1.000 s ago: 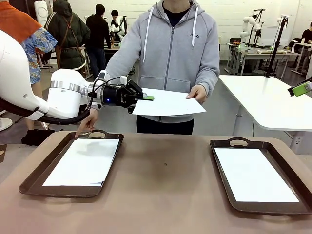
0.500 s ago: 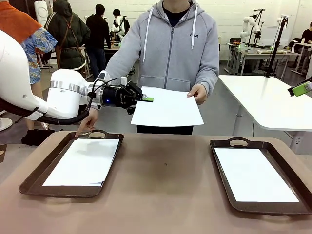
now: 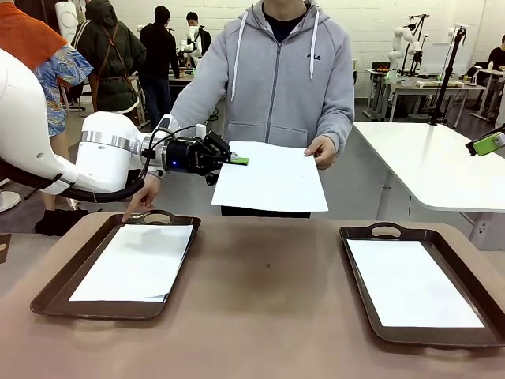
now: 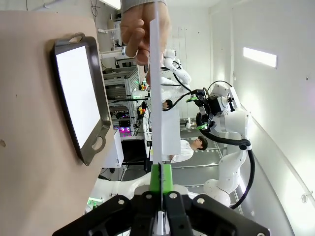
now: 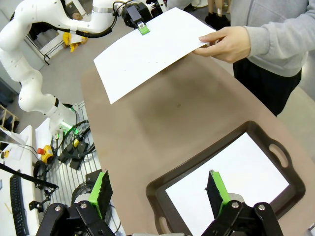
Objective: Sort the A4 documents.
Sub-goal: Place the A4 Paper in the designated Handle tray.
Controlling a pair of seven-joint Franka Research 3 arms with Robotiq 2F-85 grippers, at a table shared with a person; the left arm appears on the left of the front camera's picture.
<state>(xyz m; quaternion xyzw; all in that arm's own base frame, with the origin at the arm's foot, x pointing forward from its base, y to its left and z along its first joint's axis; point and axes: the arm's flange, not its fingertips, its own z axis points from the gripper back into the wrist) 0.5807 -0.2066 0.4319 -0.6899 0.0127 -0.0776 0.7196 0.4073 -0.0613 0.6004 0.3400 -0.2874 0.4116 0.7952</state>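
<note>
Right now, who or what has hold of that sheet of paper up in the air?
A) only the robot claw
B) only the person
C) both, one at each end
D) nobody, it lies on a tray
C: the left gripper is shut on one edge of the raised sheet, while the person's hand pinches the opposite edge.

Held sheet (image 3: 272, 178) has swung over the last sec: near edge dropped lower below the left tool (image 3: 241, 160), sheet now hangs steeper and shows more face to the front cam. Its right corner pulled in toward the tool. Person's hand (image 3: 322, 150) on the far corner stayed in about the same place.
</note>
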